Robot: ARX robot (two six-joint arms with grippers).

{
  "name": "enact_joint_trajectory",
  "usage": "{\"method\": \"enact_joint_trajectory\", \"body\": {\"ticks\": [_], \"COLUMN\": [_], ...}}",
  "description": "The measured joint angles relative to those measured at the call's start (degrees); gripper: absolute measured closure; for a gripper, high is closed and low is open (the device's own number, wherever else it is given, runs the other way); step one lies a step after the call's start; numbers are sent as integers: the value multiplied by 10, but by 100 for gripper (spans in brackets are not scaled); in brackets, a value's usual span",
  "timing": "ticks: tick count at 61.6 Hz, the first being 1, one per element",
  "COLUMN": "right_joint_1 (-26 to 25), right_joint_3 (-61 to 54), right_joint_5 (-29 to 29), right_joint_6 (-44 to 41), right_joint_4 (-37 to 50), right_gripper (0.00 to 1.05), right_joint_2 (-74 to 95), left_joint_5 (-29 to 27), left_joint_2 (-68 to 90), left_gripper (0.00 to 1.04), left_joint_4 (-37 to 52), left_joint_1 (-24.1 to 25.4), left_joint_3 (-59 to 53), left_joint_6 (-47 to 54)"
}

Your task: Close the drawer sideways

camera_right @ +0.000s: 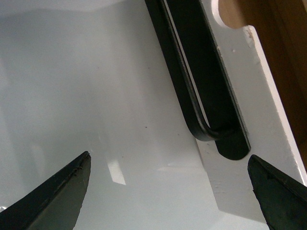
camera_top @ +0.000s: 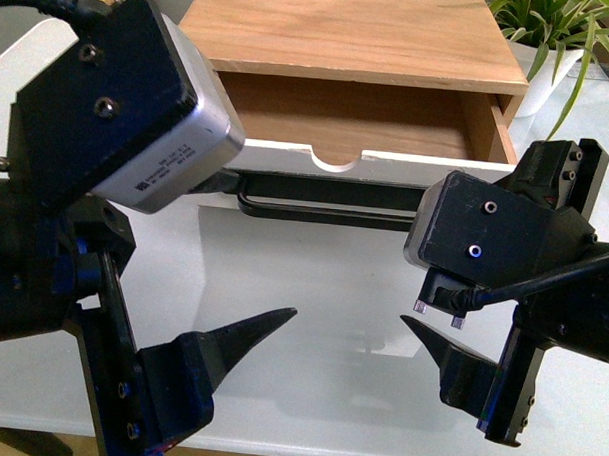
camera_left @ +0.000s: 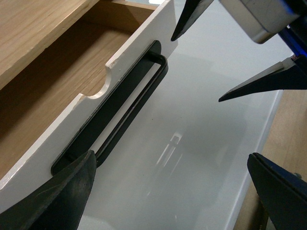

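Note:
The drawer (camera_top: 387, 162) stands pulled out of a light wood cabinet (camera_top: 351, 30). Its white front has a half-round notch (camera_top: 337, 161), and its wooden inside shows. A long black bar handle (camera_top: 325, 204) runs across the front. My left gripper (camera_left: 170, 158) is open over the white table. One of its fingers (camera_left: 67, 191) is close to one end of the handle (camera_left: 134, 103). My right gripper (camera_right: 169, 157) is also open, near the handle's other end (camera_right: 211, 129), with one finger (camera_right: 278, 191) over the drawer front (camera_right: 249, 96). Neither gripper holds anything.
The white table (camera_top: 322, 289) reflects light in front of the drawer. A green plant (camera_top: 561, 37) in a white pot stands at the back right beside the cabinet. The table's edge (camera_left: 268, 124) and the wood floor beyond it show in the left wrist view.

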Motion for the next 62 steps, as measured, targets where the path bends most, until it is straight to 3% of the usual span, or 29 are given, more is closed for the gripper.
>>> {"method": "enact_joint_trajectory", "body": {"ticks": [62], "right_joint_1": [19], "right_joint_3": [70], "right_joint_5": [-20], "right_joint_6": [-1], "right_joint_4": [2], "right_gripper": [9], "right_joint_2": [73], "left_joint_5": [28], "left_joint_2": [118], "left_gripper": [9], "left_joint_4": [-28], "left_joint_1": [-2], "left_joint_3": [96], "left_joint_6": [59]}}
